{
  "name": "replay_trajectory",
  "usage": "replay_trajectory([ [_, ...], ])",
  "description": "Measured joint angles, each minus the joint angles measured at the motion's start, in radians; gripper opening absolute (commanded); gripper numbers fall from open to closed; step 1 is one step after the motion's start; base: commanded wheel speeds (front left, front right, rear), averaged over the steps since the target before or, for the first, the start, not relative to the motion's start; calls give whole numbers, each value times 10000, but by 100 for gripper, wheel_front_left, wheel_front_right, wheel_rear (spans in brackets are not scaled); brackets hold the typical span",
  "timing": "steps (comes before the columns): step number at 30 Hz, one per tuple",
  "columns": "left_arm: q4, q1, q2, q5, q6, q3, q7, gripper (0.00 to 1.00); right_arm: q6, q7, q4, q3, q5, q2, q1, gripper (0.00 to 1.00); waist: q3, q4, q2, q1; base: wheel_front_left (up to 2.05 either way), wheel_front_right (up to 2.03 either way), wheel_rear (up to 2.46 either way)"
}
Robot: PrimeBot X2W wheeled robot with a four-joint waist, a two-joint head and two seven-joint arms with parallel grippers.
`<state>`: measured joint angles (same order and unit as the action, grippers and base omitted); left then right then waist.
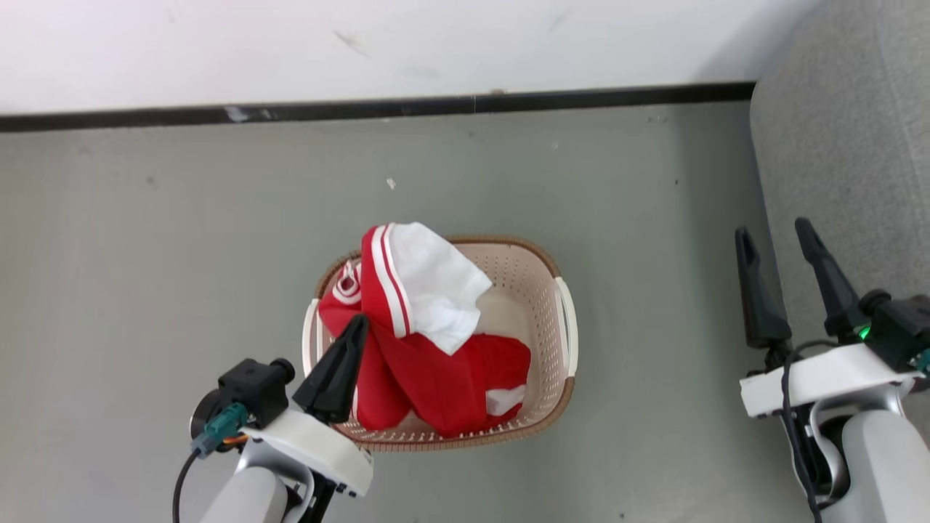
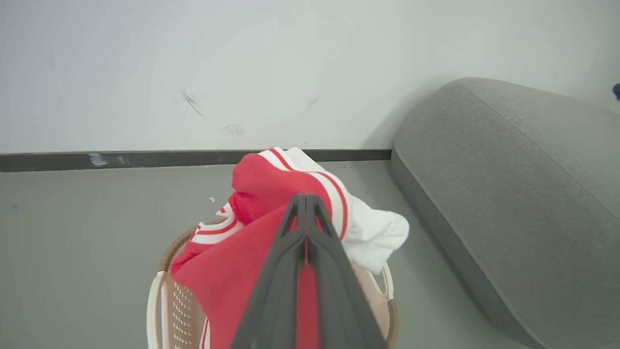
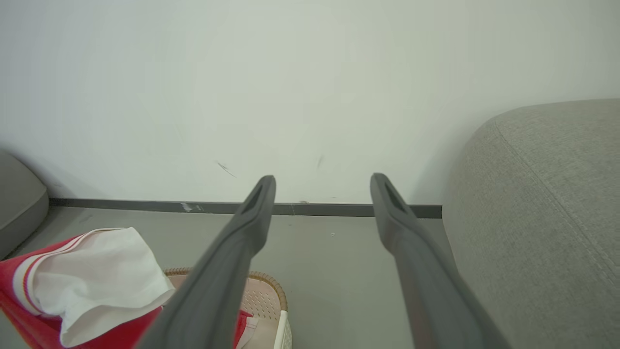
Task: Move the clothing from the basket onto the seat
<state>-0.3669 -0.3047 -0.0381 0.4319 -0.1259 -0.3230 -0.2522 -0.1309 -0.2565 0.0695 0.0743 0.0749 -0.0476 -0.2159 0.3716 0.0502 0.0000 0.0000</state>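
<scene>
Head view: left tool [image 1: 358,321] pinching clothing [image 1: 436,370] over basket [image 1: 534,290]; right tool [image 1: 772,231] wide, beside seat [image 1: 843,145]; floor [image 1: 182,218], wall [image 1: 363,43] beyond.

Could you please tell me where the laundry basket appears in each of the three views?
Head view: the basket sits centre, slightly low, clothing heaped inside.
Left wrist view: bottom edge, left of centre.
Right wrist view: bottom edge, left of centre.
Shared landmark: the dark skirting board beyond it.
</scene>
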Motion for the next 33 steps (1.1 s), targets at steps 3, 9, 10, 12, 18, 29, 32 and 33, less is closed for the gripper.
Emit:
replay_trajectory([
  [3, 92, 276, -36, 2, -2, -96, 0, 0, 0, 0, 35, -36, 77, 13, 291, 100, -343, -6, 0, 1, 0, 0, 0],
  [9, 123, 940, -121, 61, -2, -215, 190, 0, 0, 0, 102, -88, 199, 36, 890, 100, -951, -61, 0, 0, 0, 0, 0],
  [10, 150, 1027, -138, 77, -2, -224, 228, 0, 0, 0, 111, -90, 222, 40, 968, 100, -1042, -77, 0, 0, 0, 0, 0],
  [12, 234, 1173, -171, 77, 0, -228, 290, 0, 0, 0, 115, -94, 222, 44, 1126, 100, -1217, -114, 0, 0, 0, 0, 0],
  [18, 447, 1429, -238, 125, 17, -221, 414, 0, 0, 0, 119, -188, 265, 52, 1429, 100, -1594, -240, 0, 1, 0, 0, 0],
  [29, 1264, 1753, -307, 242, 267, 29, 420, 0, 0, 0, 73, -328, 295, 61, 1767, 100, -2090, -644, 0, 0, 0, 0, 0],
  [32, 1499, 1888, -353, 242, 357, 44, 523, 0, 0, 0, 40, -387, 297, 63, 1801, 100, -2175, -787, 0, 0, 0, 0, 0],
  [33, 1536, 1930, -372, 242, 362, 48, 568, 0, 0, 0, 33, -407, 299, 63, 1835, 100, -2190, -822, 0, 0, 0, 0, 0],
])
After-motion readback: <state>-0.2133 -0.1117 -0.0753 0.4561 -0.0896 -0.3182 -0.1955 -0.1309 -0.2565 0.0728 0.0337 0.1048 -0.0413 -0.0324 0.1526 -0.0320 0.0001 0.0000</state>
